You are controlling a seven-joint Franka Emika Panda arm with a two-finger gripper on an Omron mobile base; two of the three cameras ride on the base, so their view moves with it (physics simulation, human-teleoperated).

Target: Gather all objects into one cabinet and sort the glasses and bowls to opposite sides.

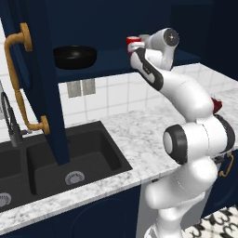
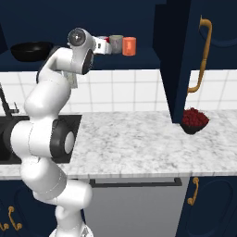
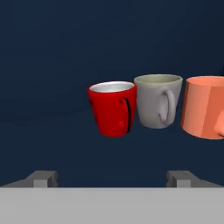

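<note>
Nearest the hand camera, the end effector shows its two finger tips spread wide with nothing between them, standing just short of the red cup. On the cabinet shelf, left to right, stand the red cup, the pale grey cup touching or almost touching it, and the orange mug just beside that, cut by the right edge of the hand view. All three are upright and grouped at the right end of the shelf.

In the left base view the black bowl sits at the left end of the same shelf, well apart from the cups, with the open cabinet door and its brass handle in front of it.

Judged from this layout, the sorting looks complete or nearly so: cups at one end, bowl at the other, all in one cabinet. The step in hand appears to be drawing back from the released red cup. This is best done by pulling straight back along the approach line, fingers kept wide, with no sideways drift, since the cups stand so close that a nudge to one would disturb its neighbours.

Below, left to right: a dark sink with tap, the marble tabletop, and a dark bowl of red fruit near its right end, under a second open door. That door stands to the right of the arm; a wide swing could meet it.
</note>
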